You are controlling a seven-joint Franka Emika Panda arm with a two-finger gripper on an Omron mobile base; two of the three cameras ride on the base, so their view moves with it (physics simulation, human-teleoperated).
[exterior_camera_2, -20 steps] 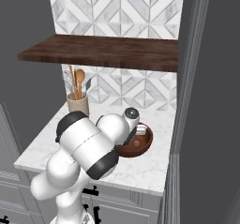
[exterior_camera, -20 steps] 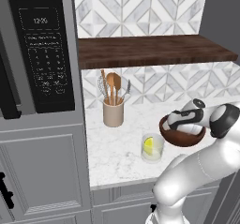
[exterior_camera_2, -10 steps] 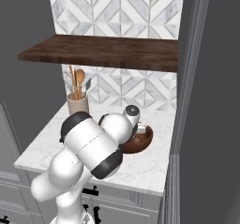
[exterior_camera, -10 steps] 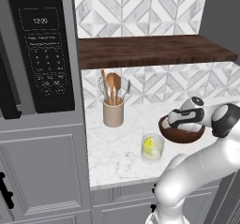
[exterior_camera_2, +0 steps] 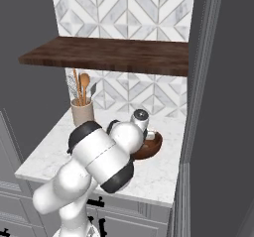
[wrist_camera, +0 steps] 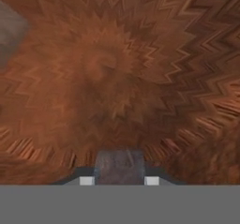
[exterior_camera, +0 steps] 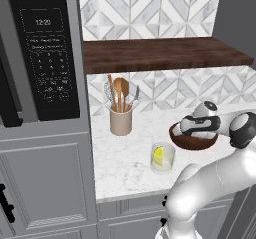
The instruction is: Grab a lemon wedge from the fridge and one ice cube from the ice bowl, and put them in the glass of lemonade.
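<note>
The ice bowl [exterior_camera: 193, 143] [exterior_camera_2: 150, 147] sits on the white marble counter [exterior_camera: 125, 158], and my hand reaches down into it from above. In the hand view the bowl's brown wooden floor [wrist_camera: 117, 78] is very close. My gripper [wrist_camera: 119, 180] is shut on a grey ice cube [wrist_camera: 119, 166] that sits between the fingertips [wrist_camera: 86, 181]. Another greyish ice cube [wrist_camera: 9, 31] lies at the upper left. The glass of lemonade [exterior_camera: 163, 158] stands just left of the bowl, with the lemon wedge [exterior_camera: 158, 155] inside it.
A beige utensil crock [exterior_camera: 121, 121] [exterior_camera_2: 82, 113] with wooden spoons stands at the back of the counter. A dark wooden shelf [exterior_camera: 160, 54] hangs over it. A black microwave [exterior_camera: 45, 58] sits in the cabinets at left, and a tall dark grey panel [exterior_camera_2: 223, 107] bounds the counter's right.
The hand has stayed in the bowl with hardly any motion. The arm's elbow has drifted slightly to the right.
</note>
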